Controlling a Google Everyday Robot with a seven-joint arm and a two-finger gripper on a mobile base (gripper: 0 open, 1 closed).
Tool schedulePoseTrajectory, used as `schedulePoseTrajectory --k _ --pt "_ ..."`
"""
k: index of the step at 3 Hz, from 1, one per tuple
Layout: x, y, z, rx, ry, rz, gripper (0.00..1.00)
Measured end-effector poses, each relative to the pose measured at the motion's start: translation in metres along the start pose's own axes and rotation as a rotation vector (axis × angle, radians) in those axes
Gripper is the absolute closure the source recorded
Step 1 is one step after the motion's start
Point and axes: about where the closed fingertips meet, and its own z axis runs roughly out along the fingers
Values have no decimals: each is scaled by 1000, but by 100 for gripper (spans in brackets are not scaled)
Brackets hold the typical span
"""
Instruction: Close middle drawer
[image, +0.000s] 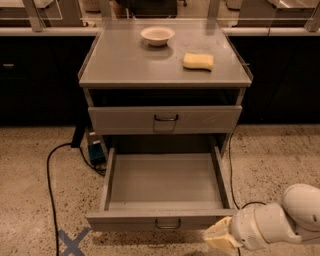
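The middle drawer (165, 182) is a wide, shallow grey tray, pulled far out of the cabinet and empty inside. Its low front panel (125, 221) faces me with a small dark loop handle (167, 225) at its centre. My gripper (218, 238), cream-coloured on a white arm, is at the bottom right. It sits just in front of and below the drawer's front right corner, close to the panel. I cannot tell whether it touches the panel.
The drawer above (165, 119), with a taller front, stands slightly out. A white bowl (157, 35) and a yellow sponge (198, 61) lie on the cabinet top. A black cable (49, 180), a power box (96, 151) and a blue tape cross (72, 242) are on the floor at left.
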Motion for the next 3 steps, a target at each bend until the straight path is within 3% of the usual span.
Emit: schedulePoseTrajectory --k 1,2,3 --pt "2 -2 37 -31 -61 35 100" --pt "8 -9 46 -64 -50 69 100" --pt "8 -9 46 -66 -49 71 100"
